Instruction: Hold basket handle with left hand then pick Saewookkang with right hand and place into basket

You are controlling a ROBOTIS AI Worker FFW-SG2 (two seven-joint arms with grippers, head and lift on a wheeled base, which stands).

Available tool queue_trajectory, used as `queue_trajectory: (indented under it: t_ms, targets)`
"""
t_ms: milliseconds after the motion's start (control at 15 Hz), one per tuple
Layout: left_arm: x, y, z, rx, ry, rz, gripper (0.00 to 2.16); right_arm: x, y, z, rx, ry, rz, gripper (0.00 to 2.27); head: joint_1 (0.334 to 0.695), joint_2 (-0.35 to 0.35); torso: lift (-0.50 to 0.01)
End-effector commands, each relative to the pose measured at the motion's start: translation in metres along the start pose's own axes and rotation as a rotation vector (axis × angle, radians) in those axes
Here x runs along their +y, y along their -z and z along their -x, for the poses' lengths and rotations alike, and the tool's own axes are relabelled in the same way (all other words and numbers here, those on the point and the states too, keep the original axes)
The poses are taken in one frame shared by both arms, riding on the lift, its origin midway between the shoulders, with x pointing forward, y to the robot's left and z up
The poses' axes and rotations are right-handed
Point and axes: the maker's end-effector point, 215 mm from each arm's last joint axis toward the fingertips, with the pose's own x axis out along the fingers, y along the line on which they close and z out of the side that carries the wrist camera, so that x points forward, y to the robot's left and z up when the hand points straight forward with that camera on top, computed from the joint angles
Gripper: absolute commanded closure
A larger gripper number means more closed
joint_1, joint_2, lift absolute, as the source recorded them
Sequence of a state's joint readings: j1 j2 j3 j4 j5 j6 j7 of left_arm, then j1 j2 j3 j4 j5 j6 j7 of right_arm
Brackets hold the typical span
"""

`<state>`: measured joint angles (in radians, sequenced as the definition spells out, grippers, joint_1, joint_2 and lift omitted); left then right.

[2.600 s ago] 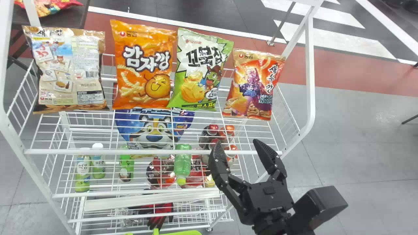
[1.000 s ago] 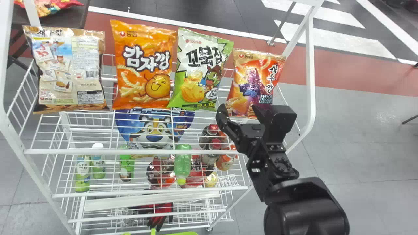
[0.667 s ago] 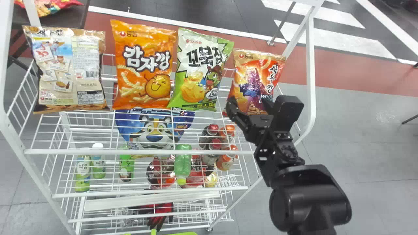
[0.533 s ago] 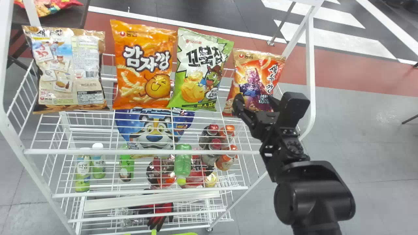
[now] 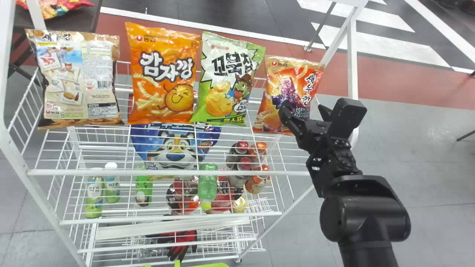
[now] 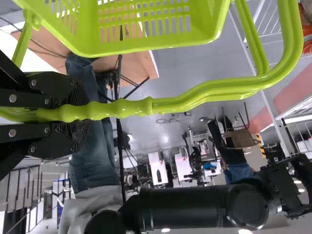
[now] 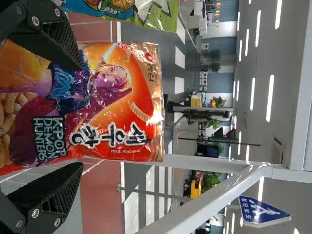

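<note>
In head view, holding right gripper (image 5: pixel 303 109) released at lower part of Saewookkang (image 5: pixel 289 83); in left wrist view, grasping basket handle (image 6: pixel 185 101) between fingers of left gripper (image 6: pixel 80 113); in right wrist view, framing Saewookkang between and beyond parted fingers.

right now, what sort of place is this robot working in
Probably a mock shop inside a lab or workshop: snack bags on a white wire rack and a green shopping basket suggest a store, while white desks behind suggest a workspace.
</note>
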<state>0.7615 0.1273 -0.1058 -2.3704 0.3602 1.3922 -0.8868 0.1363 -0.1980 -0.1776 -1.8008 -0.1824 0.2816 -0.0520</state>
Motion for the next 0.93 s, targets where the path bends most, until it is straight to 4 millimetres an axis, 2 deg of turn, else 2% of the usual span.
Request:
queue_trajectory:
  t_ms: [0,467,733,867]
  targets:
    - [-0.001,0.001,0.000,0.000,0.001,0.000,1.93,-0.002,0.001,-0.007,0.004,0.003,0.000,0.12,0.695,-0.350,-0.019]
    - [0.000,0.000,-0.001,-0.003,-0.001,0.002,1.93,0.008,0.009,-0.021,0.026,-0.043,-0.037,0.12,0.695,-0.350,-0.019]
    - [0.004,-0.002,0.001,-0.007,-0.007,0.000,1.93,0.010,0.012,-0.036,0.039,-0.038,-0.020,0.13,0.695,-0.350,-0.019]
    - [0.005,-0.001,0.002,-0.008,-0.009,0.004,1.93,0.012,0.018,-0.043,0.061,-0.043,-0.008,0.26,0.695,-0.350,-0.019]
